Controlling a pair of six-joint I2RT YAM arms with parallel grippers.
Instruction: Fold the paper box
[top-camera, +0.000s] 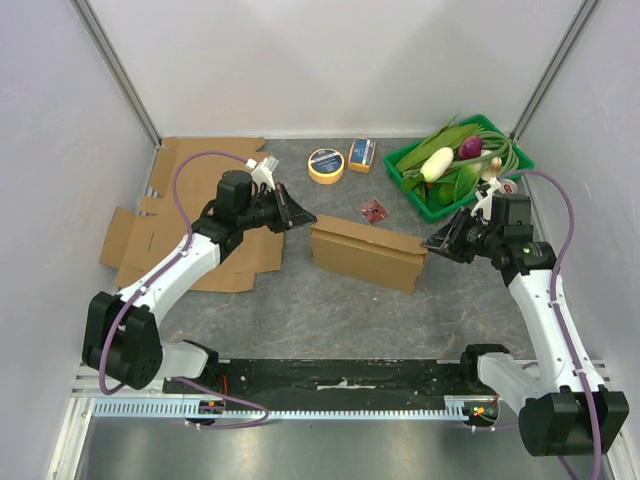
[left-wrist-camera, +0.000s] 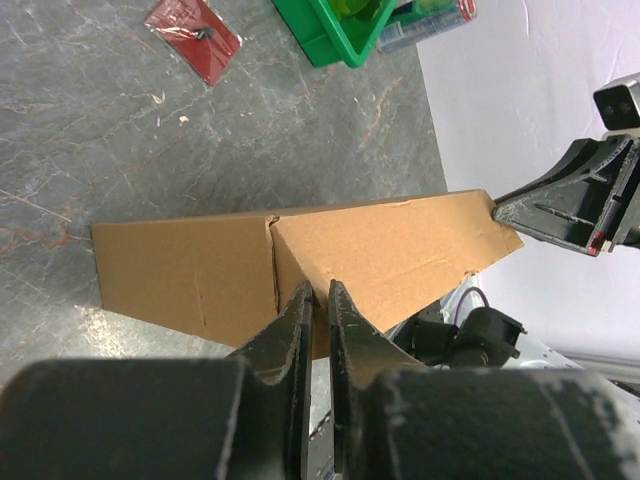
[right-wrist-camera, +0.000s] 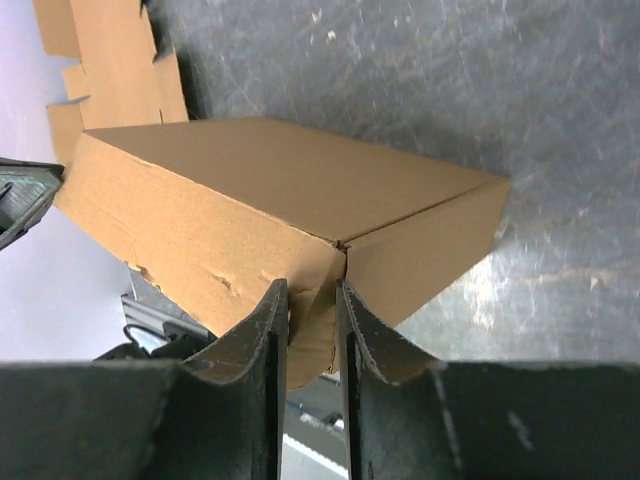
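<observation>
**Between two sets of jaws: paper box (top-camera: 368, 255) pinched at both ends**

Box folded shut, sitting on table (top-camera: 330, 310), its length spanning from one set of jaws to the other.

- left gripper (left-wrist-camera: 320, 292): jaws nearly closed, nipping a thin cardboard edge at the box's corner.
- right gripper (right-wrist-camera: 312, 290): at the opposite end, jaws narrow, the end corner of the box wedged between them.

Behind the left jaws, under that arm: flat cardboard sheets (top-camera: 140, 245). Beyond the box from both jaws: red packet (top-camera: 375, 211), then tape roll (top-camera: 326, 165). Just behind the right jaws: green bin (top-camera: 436, 212) of vegetables.
</observation>
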